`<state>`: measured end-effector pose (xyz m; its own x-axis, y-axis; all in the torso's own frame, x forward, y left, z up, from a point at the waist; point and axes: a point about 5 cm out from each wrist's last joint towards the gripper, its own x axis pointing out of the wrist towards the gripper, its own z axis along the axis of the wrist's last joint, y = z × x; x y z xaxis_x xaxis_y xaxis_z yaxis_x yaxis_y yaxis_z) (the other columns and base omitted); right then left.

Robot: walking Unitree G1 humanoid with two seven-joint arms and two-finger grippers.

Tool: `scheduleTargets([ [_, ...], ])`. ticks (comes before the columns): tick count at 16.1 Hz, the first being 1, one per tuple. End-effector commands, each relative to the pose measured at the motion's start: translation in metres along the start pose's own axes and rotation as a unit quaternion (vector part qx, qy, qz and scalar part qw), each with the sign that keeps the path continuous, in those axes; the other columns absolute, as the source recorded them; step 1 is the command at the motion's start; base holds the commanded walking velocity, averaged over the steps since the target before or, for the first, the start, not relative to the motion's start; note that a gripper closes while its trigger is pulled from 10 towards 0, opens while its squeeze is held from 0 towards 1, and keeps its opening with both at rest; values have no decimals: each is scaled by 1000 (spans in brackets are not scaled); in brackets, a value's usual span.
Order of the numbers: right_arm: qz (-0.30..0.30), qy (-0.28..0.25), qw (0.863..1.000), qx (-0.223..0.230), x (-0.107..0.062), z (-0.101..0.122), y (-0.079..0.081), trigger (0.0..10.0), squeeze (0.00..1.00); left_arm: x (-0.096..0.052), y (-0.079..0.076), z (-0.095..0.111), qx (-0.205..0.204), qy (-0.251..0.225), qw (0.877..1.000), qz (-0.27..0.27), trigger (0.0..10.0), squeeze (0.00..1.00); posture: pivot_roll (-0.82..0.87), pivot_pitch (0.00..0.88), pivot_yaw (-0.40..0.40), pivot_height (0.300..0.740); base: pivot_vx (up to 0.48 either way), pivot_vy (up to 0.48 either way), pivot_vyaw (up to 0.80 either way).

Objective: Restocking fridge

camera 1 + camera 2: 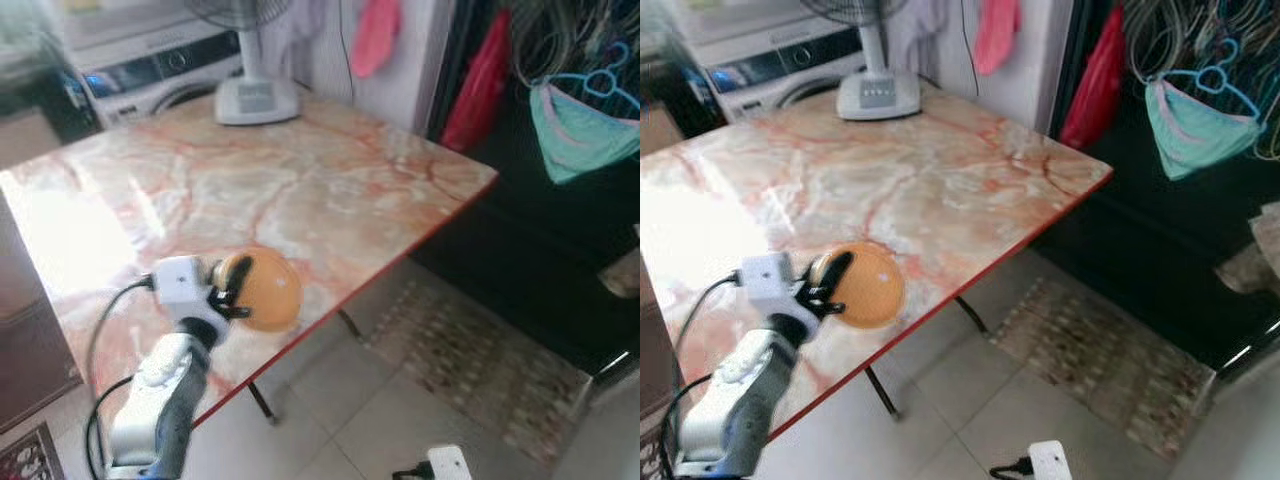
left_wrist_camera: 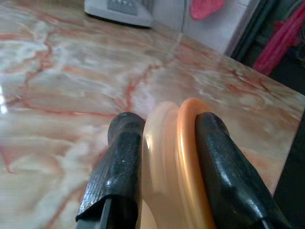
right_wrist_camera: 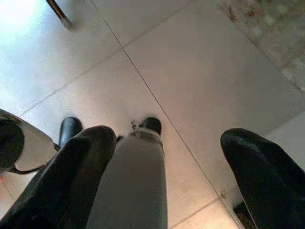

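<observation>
A round orange container [image 1: 268, 290] with a paler cream half [image 2: 157, 157] sits in my left gripper [image 1: 238, 290], low over the marble table [image 1: 300, 180] near its front edge. In the left wrist view the two black fingers [image 2: 119, 157] press on either side of it, so the gripper is shut on it. I cannot tell whether the container touches the tabletop. My right gripper [image 3: 167, 143] hangs idle beside my leg over the tiled floor, its fingers wide apart with nothing between them.
A white fan base [image 1: 257, 100] stands at the table's far edge, with a washing machine [image 1: 150, 70] behind it. Clothes hang on the right [image 1: 580, 130]. A patterned rug [image 1: 470, 350] lies on the floor beyond the table's red edge. A dark cabinet [image 1: 20, 340] stands at left.
</observation>
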<state>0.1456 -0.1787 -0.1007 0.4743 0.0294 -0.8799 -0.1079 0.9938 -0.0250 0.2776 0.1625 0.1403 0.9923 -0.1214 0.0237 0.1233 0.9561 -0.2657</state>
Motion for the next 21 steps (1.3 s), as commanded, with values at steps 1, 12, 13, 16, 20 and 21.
scheduleTargets([
  [1, 1, 10, 1000, -1, -1, -6, 1, 10000, 0, 1, -3, 4, 7, -8, 1000, -7, 10000, 0, 88, 12, 64, 740, 0, 0, 0],
  [12, 2, 12, 1000, -3, -1, -6, 1, 10000, 0, 1, -6, 2, 15, -4, 1000, -13, 10000, 0, 88, 14, 65, 740, 0, -122, -364],
  [13, 2, 12, 1000, -3, -1, -7, 1, 10000, 0, 1, -7, 2, 12, -6, 1000, -15, 10000, 0, 89, 14, 64, 740, 0, 0, 0],
  [16, 2, 12, 1000, -3, -1, -6, 1, 10000, 0, 1, -10, 5, 3, -16, 999, -28, 10000, 0, 90, 16, 65, 740, 0, 0, 0],
  [20, 2, 11, 1000, -2, -1, -6, 1, 10000, 0, -2, -24, 12, -40, -33, 995, -84, 10000, 0, 90, 15, 64, 740, 0, 0, -200],
  [21, 2, 11, 1000, -2, -1, -6, 1, 10000, 0, -3, -29, 7, -38, -13, 993, -111, 10000, 0, 89, 16, 64, 740, 0, 0, -800],
])
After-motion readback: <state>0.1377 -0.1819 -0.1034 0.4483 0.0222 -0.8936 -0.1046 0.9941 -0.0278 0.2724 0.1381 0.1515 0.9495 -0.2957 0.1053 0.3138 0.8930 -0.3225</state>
